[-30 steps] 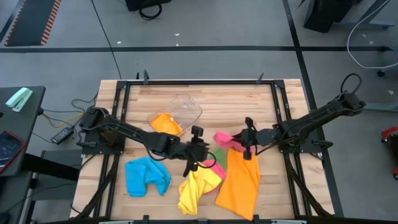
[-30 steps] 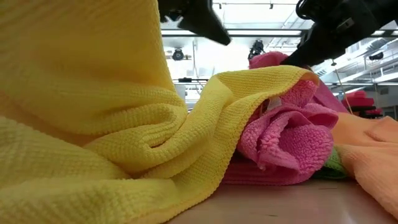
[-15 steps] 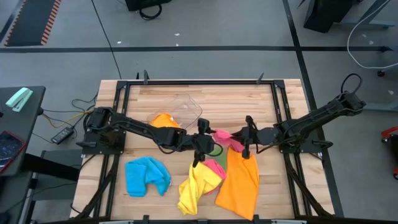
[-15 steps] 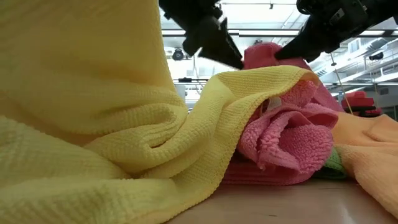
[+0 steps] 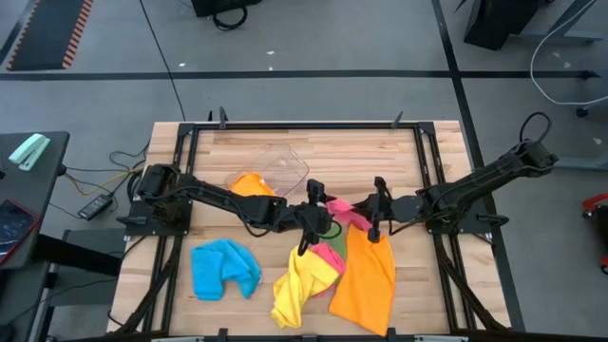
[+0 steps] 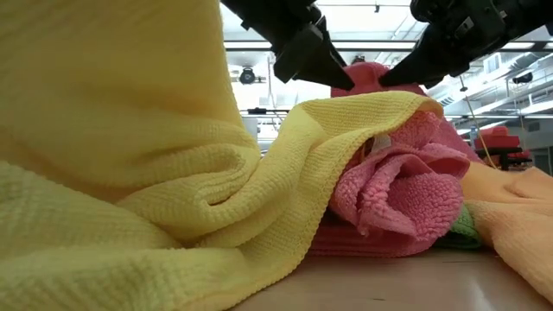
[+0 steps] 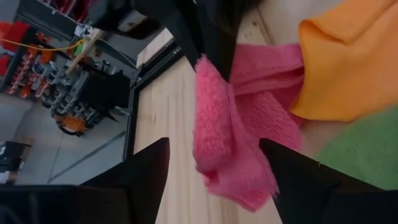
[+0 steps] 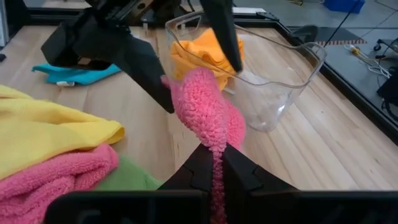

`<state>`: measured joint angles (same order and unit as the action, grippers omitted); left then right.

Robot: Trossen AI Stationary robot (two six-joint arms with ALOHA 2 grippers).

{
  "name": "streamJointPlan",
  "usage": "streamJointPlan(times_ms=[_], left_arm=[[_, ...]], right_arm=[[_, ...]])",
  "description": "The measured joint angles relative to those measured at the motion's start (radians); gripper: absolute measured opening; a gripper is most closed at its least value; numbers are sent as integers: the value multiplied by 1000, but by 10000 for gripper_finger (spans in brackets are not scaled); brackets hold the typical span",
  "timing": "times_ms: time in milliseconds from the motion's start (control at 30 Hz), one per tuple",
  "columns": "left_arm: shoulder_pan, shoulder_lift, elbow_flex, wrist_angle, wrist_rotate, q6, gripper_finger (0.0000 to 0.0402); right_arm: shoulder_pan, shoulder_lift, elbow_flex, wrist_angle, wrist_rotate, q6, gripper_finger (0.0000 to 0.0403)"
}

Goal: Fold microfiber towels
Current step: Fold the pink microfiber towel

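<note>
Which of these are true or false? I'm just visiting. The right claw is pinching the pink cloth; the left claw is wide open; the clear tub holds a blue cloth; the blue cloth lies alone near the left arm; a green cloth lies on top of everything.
1. The right gripper pinches the pink towel. True.
2. The left gripper is open, its fingers on either side of the pink towel. True.
3. The clear tub holds a blue cloth. False: an orange towel in the tub lies there.
4. The blue towel lies alone on the left arm's side. True.
5. The green towel tops the pile. False: it peeks from under others.
</note>
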<state>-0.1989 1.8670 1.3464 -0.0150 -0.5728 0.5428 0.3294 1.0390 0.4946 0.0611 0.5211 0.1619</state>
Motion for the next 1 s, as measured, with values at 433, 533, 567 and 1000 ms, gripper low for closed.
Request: streamJointPlan(times_ms=[433, 533, 567, 1000], left_arm=[[19, 0, 0, -6, 100, 46, 200], [22, 0, 0, -4, 111, 47, 175], [25, 0, 0, -4, 112, 48, 165], [28, 0, 63, -78, 103, 42, 9]], right_arm=[[0, 1, 0, 12, -51, -24, 25], [0, 0, 0, 10, -51, -24, 25], [0, 1, 0, 10, -51, -24, 25], [0, 0, 0, -36, -82, -36, 53]])
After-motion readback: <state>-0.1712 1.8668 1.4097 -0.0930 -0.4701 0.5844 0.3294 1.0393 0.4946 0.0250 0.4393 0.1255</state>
